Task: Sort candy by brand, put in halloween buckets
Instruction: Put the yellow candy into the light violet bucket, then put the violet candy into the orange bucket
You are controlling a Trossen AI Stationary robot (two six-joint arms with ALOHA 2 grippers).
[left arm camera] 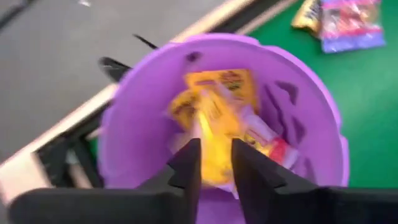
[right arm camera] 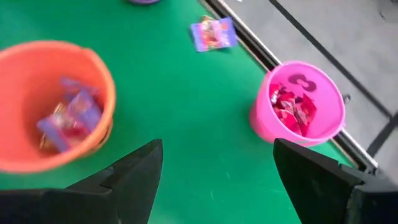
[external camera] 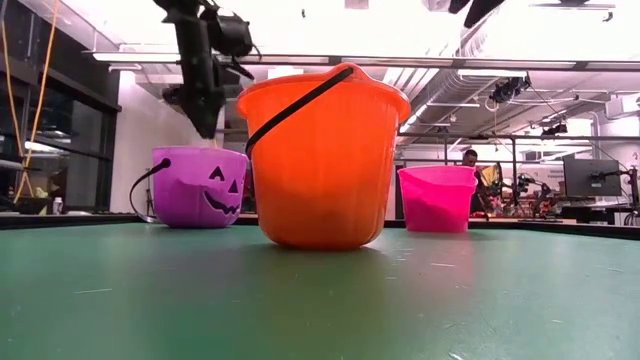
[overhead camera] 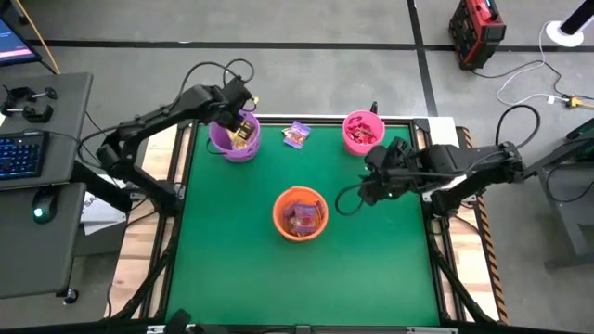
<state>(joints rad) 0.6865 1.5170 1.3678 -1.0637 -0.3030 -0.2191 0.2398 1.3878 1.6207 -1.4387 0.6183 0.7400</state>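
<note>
purple bucket, pink bucket, orange bucket, green table

3 buckets on the table: 1 purple bucket, 1 pink bucket, 1 orange bucket. All three have candy inside, per-bucket count unreadable. Loose on the mat: 1 purple packet, possibly a second one tucked beside it.

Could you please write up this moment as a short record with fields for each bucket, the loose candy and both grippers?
purple bucket: yellow packets inside
pink bucket: red packets inside
orange bucket: purple packets inside
loose candy: on the mat between purple and pink buckets
left gripper: over the purple bucket, opening to let go of a yellow packet
right gripper: open, empty, beside the pink bucket
</note>
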